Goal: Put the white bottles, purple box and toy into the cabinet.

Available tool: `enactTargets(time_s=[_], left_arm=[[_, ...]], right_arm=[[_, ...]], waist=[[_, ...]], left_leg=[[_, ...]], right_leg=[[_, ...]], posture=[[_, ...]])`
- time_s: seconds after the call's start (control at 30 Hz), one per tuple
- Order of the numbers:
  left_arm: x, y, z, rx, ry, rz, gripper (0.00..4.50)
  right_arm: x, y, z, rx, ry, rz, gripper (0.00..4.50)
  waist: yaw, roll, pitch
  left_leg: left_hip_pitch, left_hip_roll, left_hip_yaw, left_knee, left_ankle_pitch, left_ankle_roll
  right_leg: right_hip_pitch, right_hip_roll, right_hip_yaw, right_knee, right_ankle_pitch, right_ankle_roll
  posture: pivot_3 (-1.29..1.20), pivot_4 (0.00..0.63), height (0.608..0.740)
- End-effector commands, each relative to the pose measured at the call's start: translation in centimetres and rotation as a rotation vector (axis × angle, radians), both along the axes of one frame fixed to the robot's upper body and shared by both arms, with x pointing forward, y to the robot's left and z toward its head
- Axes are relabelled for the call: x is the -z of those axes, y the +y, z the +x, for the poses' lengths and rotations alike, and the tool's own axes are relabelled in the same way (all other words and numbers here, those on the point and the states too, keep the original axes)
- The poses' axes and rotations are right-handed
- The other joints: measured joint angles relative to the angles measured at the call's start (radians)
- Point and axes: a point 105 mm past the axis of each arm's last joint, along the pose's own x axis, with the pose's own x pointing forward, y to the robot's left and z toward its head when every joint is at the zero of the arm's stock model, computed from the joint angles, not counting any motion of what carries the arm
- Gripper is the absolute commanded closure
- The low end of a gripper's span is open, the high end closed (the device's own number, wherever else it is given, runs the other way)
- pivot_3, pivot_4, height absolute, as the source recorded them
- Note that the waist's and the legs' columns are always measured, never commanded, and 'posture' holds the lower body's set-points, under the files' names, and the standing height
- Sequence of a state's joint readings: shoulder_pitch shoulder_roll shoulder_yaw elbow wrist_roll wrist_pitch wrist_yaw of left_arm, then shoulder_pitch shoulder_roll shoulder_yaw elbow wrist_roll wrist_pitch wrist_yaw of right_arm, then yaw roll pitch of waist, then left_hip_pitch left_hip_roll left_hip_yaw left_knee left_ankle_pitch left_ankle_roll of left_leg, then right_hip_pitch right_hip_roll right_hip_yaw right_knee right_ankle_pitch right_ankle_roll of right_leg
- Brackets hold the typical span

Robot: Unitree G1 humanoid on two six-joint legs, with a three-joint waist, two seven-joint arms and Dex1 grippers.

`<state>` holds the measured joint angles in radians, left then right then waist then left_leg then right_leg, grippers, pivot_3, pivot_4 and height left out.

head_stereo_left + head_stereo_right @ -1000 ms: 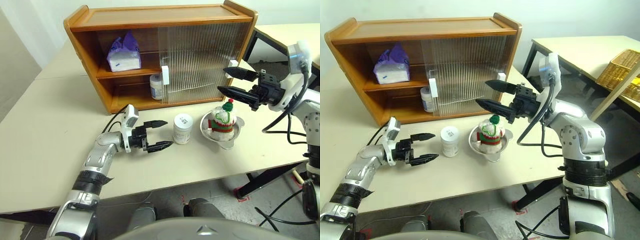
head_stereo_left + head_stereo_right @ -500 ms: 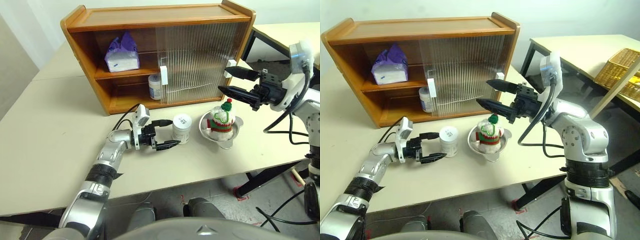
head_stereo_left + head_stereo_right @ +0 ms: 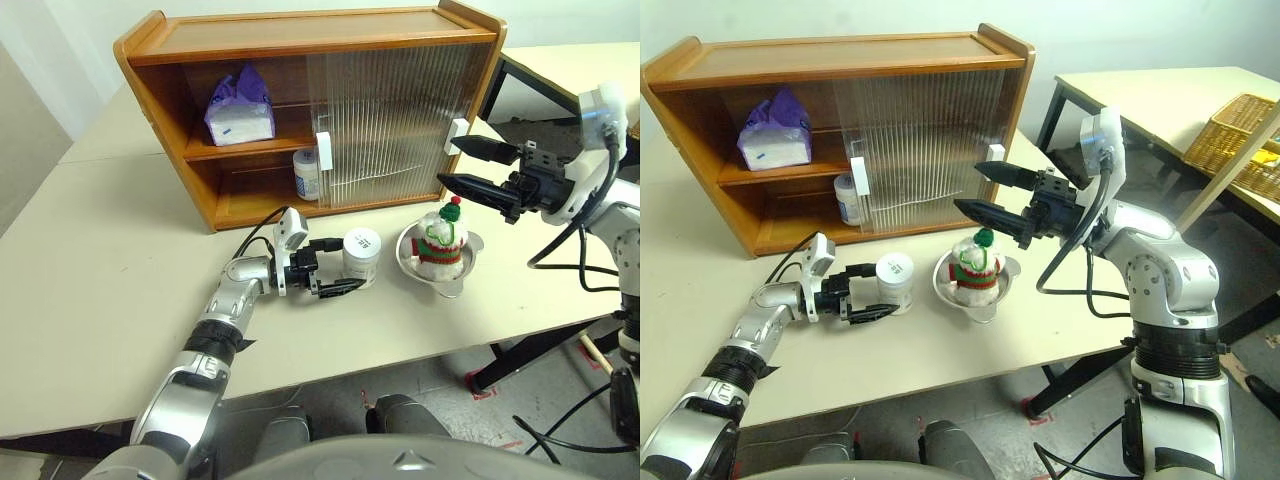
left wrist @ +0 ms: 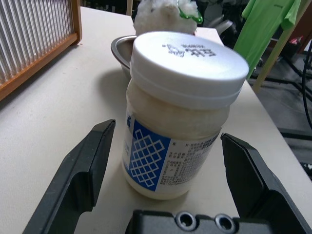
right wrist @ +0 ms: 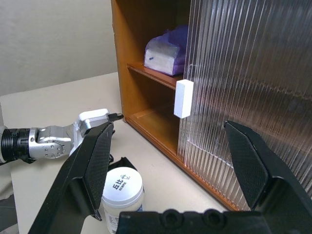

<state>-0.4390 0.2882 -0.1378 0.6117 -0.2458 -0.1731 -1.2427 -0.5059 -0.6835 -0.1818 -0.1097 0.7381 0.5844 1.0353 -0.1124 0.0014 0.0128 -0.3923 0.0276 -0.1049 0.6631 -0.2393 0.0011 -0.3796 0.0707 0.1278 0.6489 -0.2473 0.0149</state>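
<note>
The cabinet (image 3: 300,60) is open only at its left end; the ribbed sliding doors (image 3: 385,125) close off the rest. In that opening the purple box (image 3: 240,105) takes up much of the upper shelf, and a white bottle (image 3: 306,174) stands on the lower shelf against the door edge (bare shelf lies to its left). Near the cabinet, a second white bottle (image 3: 361,256) and the steel bowl (image 3: 412,260) holding the toy (image 3: 441,238) stand on the table (image 3: 90,260), whose left part lies bare.

One bottle (image 3: 361,257) is standing on the surface (image 3: 100,300) before the cabinet (image 3: 310,110), between the left hand's (image 3: 335,268) fingers (image 4: 80,175), left of the toy (image 3: 442,240) sitting in a bowl (image 3: 412,262).
</note>
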Motion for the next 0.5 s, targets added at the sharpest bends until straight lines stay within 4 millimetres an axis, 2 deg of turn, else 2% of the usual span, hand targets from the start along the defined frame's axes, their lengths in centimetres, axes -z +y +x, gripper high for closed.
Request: enactTargets(time_s=[0.03, 0.13, 0.2, 0.23, 0.5], left_arm=[[0.3, -0.1, 0.2, 0.001, -0.003, 0.024, 0.02], [0.6, 0.0, 0.5, -0.019, -0.006, 0.040, 0.65], [0.5, 0.1, 0.8, -0.039, -0.004, 0.029, 1.36], [0.3, 0.1, 1.1, -0.061, 0.002, 0.011, 1.47], [-1.3, 1.1, 2.2, -0.175, 0.001, -0.084, 1.47]], right_arm=[[-0.3, -0.2, -0.2, 0.005, -0.014, -0.003, 0.00], [-0.4, -0.2, -0.2, 0.006, -0.015, -0.002, 0.00], [-0.3, -0.2, -0.2, 0.006, -0.015, -0.002, 0.00], [-0.3, -0.2, -0.2, 0.006, -0.014, -0.003, 0.00], [-0.3, -0.1, -0.1, 0.002, -0.014, -0.002, 0.00]], waist=[[0.000, 0.000, 0.000], [-0.001, 0.000, 0.000], [-0.001, 0.000, 0.000], [-0.001, 0.000, 0.000], [-0.006, 0.000, 0.000]], left_leg=[[0.000, 0.000, 0.000, 0.000, 0.000, 0.000], [0.000, -0.001, 0.000, 0.000, 0.000, 0.000], [0.000, -0.001, 0.000, 0.000, 0.000, 0.000], [0.000, -0.002, 0.000, 0.000, 0.000, 0.000], [0.000, -0.002, 0.001, 0.000, 0.000, 0.000]], right_leg=[[0.000, 0.000, 0.000, 0.000, 0.000, 0.000], [0.000, -0.001, 0.000, 0.000, 0.000, 0.001], [0.000, -0.001, 0.000, 0.000, 0.000, 0.001], [0.000, -0.001, 0.000, 0.000, 0.000, 0.002], [0.000, -0.001, -0.001, 0.000, 0.000, 0.002]], posture=[[-0.20, 0.006, 0.740], [-0.20, 0.006, 0.740], [-0.20, 0.006, 0.740], [-0.20, 0.006, 0.740], [-0.19, 0.006, 0.740]])
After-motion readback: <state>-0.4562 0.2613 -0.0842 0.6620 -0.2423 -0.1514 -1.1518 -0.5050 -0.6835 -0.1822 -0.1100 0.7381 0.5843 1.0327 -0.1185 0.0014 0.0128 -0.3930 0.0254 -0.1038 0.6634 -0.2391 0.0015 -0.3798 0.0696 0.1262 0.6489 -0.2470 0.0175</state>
